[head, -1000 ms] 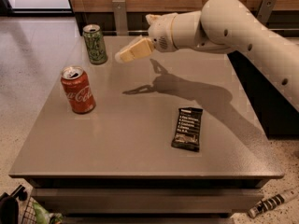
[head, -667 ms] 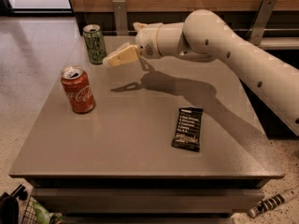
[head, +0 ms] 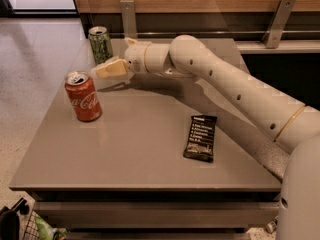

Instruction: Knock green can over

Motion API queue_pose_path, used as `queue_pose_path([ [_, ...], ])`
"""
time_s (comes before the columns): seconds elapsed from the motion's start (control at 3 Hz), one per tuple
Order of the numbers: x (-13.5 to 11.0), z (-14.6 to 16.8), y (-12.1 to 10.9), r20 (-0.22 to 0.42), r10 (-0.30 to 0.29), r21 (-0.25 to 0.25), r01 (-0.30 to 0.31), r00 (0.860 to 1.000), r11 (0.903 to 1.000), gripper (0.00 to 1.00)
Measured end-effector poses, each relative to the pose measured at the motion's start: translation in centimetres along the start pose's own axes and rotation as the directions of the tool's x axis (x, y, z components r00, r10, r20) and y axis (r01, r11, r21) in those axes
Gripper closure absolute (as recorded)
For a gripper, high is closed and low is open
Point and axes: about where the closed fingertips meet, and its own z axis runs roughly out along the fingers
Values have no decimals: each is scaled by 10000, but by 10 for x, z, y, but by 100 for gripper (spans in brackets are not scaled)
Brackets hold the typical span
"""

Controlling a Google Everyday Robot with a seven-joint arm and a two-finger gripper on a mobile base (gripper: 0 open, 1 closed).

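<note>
The green can stands upright at the far left corner of the grey table. It has a pale green body with darker markings and a silver top. My gripper points left, just in front of and slightly below the green can, close to its base. The white arm reaches in from the right across the table.
A red Coca-Cola can stands upright near the table's left edge, just below the gripper. A black snack bar wrapper lies flat right of centre. A wooden wall with metal brackets runs behind the table.
The arm has swung left across the table. The gripper has moved from right of the green can to just in front of it. The green can stays upright.
</note>
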Motion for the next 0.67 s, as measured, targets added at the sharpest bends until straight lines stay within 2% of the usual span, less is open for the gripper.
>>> queue_pose_path([
  [0.67, -12, 11, -24, 147, -272, 405, 266, 9995, 9988, 0],
])
